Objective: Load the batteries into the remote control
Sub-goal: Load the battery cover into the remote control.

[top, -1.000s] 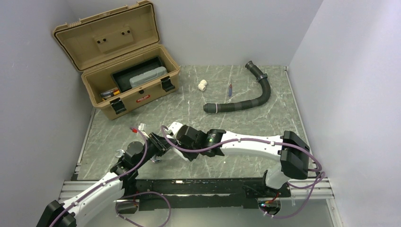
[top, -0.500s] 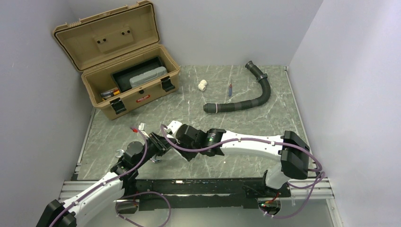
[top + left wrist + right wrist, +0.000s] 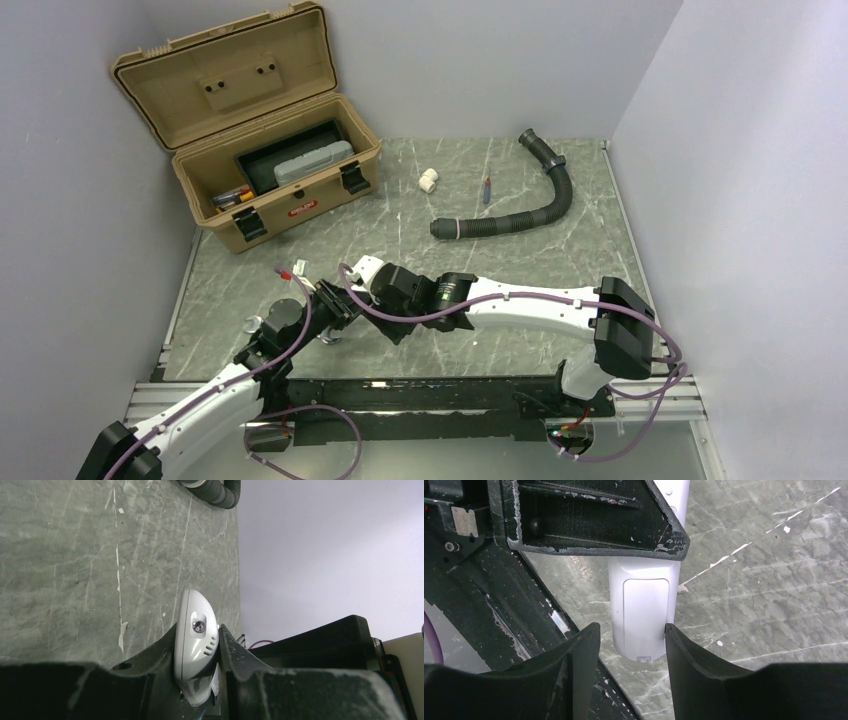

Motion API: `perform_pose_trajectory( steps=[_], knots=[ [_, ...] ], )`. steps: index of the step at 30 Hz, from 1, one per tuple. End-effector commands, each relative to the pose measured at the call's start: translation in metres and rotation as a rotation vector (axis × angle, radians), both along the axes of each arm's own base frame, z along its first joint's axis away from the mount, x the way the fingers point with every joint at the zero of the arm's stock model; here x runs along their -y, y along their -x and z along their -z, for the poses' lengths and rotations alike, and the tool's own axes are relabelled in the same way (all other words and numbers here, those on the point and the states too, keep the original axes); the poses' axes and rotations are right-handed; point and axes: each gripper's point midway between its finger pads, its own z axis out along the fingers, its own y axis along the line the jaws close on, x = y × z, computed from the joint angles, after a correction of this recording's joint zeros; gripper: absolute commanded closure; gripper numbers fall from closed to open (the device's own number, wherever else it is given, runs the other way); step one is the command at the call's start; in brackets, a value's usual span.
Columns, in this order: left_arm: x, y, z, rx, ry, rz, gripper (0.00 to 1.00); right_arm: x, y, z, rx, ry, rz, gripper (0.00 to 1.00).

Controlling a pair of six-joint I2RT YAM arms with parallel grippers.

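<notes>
left hand around remote control

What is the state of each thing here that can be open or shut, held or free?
Left gripper: shut on the remote.
Right gripper: open, one finger on each side of the remote's end.
Remote: held by the left gripper.
Battery cover: closed, in place on the remote's back.
Toolbox: lid open.
</notes>
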Motion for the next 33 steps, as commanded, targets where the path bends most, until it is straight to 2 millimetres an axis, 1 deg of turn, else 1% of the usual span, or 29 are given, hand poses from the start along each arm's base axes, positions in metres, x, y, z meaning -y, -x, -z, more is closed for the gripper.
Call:
perform_pose_trajectory(
  steps=[1,7,12,18,20,21,22,23,26,28,30,33],
  knots=[
    [0.004,0.001,-0.02,0.057,0.065,0.02,1.0,-0.012,-0.011,-0.03,0.059,-0.082,0.025,0.46],
    [0.004,0.001,-0.019,0.056,0.065,0.018,1.0,-0.012,-0.015,-0.037,0.084,-0.096,0.037,0.42],
    [0.004,0.002,-0.019,0.056,0.064,0.019,1.0,-0.013,-0.017,-0.045,0.101,-0.126,0.047,0.41],
    [0.004,0.002,-0.02,0.057,0.066,0.02,1.0,-0.019,-0.014,-0.065,0.113,-0.222,0.026,0.38],
    [0.004,0.002,-0.02,0.057,0.067,0.02,1.0,-0.023,-0.008,-0.075,0.106,-0.278,-0.01,0.36],
    [0.004,0.002,-0.02,0.057,0.067,0.023,1.0,-0.024,-0.006,-0.08,0.107,-0.305,-0.017,0.33],
    [0.004,0.004,-0.015,0.047,0.061,0.026,1.0,-0.023,-0.006,-0.085,0.11,-0.33,-0.014,0.29],
    [0.003,0.005,-0.01,0.04,0.056,0.029,1.0,-0.021,-0.005,-0.088,0.112,-0.35,-0.01,0.25],
    [0.004,0.008,-0.013,0.054,0.066,0.041,1.0,-0.01,-0.007,-0.091,0.108,-0.383,0.028,0.19],
    [0.005,0.011,-0.018,0.083,0.081,0.058,1.0,0.002,-0.009,-0.089,0.082,-0.408,0.058,0.17],
    [0.008,0.014,-0.026,0.112,0.103,0.083,1.0,0.015,-0.01,-0.082,0.03,-0.44,0.078,0.17],
    [0.01,0.019,-0.032,0.136,0.118,0.112,1.0,0.03,-0.005,-0.076,-0.056,-0.51,0.091,0.16]
  ],
)
